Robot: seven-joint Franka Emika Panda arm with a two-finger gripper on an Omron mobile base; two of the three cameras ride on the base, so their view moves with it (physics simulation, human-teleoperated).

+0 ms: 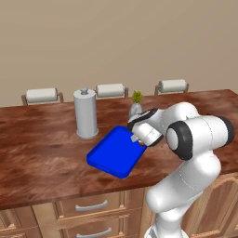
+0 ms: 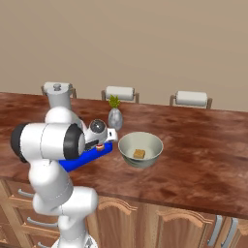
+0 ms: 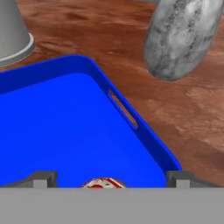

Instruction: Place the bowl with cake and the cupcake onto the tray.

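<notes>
The blue tray lies on the wooden counter, its handle slot at the end toward the vase. My gripper hangs low over that end, open, with its fingertips far apart. The cupcake sits on the tray floor between them, touching neither; its red base shows at the tray's edge under the hand. The grey-olive bowl with a brown piece of cake stands on the counter just right of the tray. In the left base view my arm hides the bowl.
A small grey vase with a green plant stands just behind the tray's handle end. A tall grey canister stands at the tray's far left corner. Three stool backs line the counter's far edge. Drawers sit below the front edge.
</notes>
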